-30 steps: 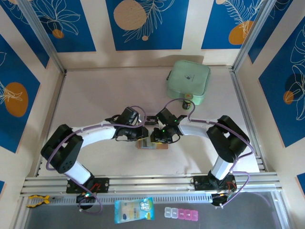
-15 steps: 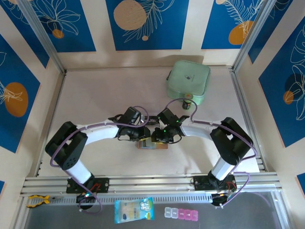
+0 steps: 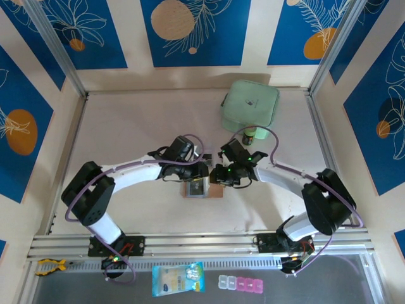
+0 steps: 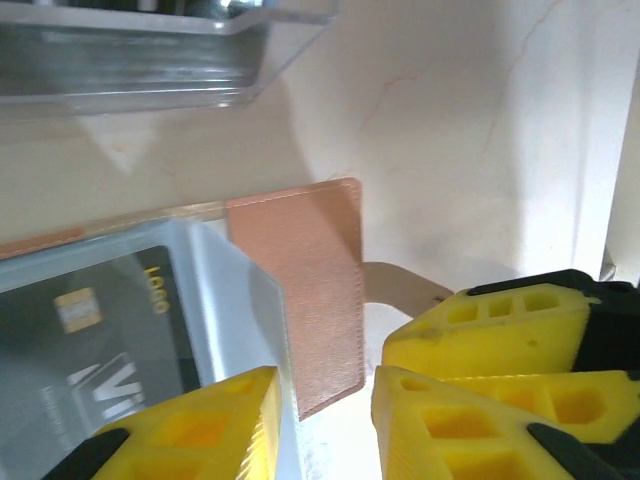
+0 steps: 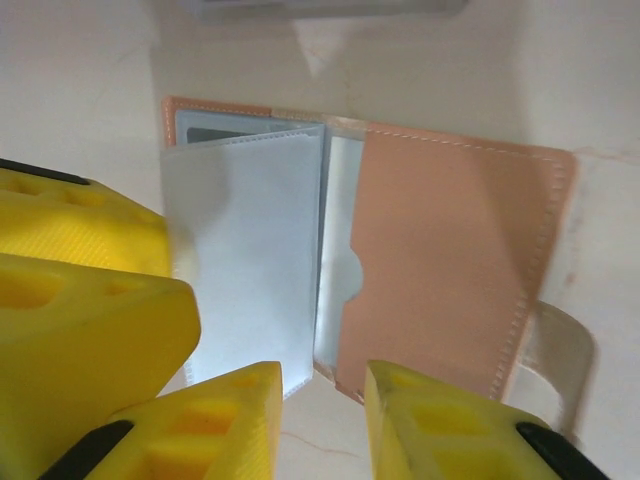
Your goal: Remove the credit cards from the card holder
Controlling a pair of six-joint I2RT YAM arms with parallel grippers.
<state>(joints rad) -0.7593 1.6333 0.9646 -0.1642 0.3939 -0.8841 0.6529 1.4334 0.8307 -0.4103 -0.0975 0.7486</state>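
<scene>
A mint-green, rounded-square zip pouch (image 3: 250, 109) is lying flat near the far right corner of the pale beige tabletop (image 3: 126, 126). A small dark, green-topped object (image 3: 250, 135), too small to make out, is sitting at the pouch's near edge. Past the aluminium rail (image 3: 202, 240) along the tabletop's near edge, a blue-and-white plastic packet (image 3: 178, 278) is lying on a grey ledge (image 3: 354, 285). A strip of clear and pink pill compartments (image 3: 240, 283) is resting just to its right. A yellow-and-black clamp-like tool (image 3: 50, 266) is lying at the rail's left end. Blue wall panels printed with white leaves and orange discs (image 3: 190, 31) are standing behind the tabletop's far edge.
</scene>
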